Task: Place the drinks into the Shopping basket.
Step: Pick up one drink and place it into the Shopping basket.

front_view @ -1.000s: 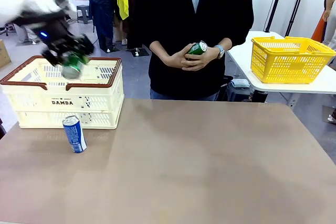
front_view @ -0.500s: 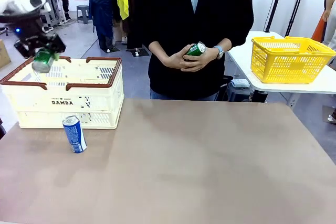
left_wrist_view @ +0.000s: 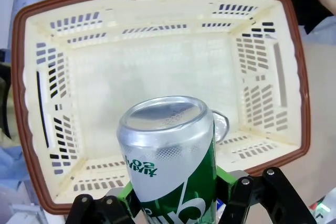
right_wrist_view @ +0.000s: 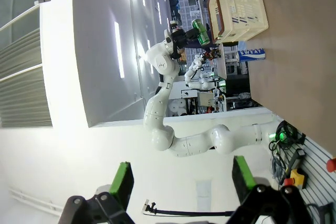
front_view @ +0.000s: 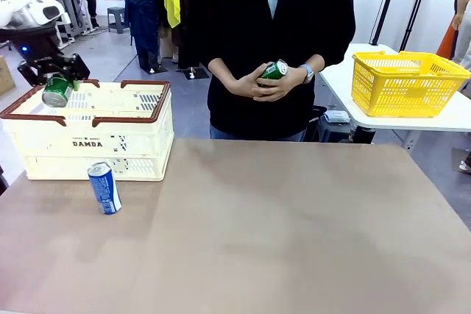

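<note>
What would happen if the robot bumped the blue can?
The blue can is tall and slim, standing on a small base, so it would probably tip. Its round sides suggest it would then roll across the smooth table.

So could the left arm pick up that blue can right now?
Probably not yet: its left gripper is shut on the green can over the Shopping basket, though the blue can stands unobstructed.

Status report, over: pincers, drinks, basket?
Left pincer shut on green can, over Shopping basket. Right pincer open, empty. Blue can on table, outside basket. Nothing in way.
</note>
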`<state>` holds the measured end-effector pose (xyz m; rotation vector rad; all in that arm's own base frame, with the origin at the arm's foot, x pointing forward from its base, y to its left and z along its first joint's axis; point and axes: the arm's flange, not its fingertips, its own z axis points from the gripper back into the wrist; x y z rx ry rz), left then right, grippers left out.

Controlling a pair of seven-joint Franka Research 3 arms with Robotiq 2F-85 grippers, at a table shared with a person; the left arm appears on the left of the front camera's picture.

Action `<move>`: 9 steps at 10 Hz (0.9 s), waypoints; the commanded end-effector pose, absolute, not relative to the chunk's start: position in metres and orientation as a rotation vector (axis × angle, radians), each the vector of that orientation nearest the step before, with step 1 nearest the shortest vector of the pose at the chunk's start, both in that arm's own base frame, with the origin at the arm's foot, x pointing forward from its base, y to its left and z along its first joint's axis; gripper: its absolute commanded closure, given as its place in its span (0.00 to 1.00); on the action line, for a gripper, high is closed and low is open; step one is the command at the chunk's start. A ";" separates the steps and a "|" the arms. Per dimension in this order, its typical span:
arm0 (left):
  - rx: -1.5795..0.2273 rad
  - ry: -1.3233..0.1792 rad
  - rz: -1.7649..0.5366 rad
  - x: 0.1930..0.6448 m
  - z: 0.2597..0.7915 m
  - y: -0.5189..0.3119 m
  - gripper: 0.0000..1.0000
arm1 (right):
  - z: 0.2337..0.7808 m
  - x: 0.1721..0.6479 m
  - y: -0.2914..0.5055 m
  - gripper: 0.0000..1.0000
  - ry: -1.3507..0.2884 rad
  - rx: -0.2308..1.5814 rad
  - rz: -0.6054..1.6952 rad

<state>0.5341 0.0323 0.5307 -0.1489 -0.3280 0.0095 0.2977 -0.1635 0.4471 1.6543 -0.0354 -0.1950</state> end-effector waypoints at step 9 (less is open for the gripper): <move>-0.173 -0.160 -0.120 0.600 0.452 0.035 1.00 | 0.454 0.298 -0.164 0.00 -0.020 1.665 -0.211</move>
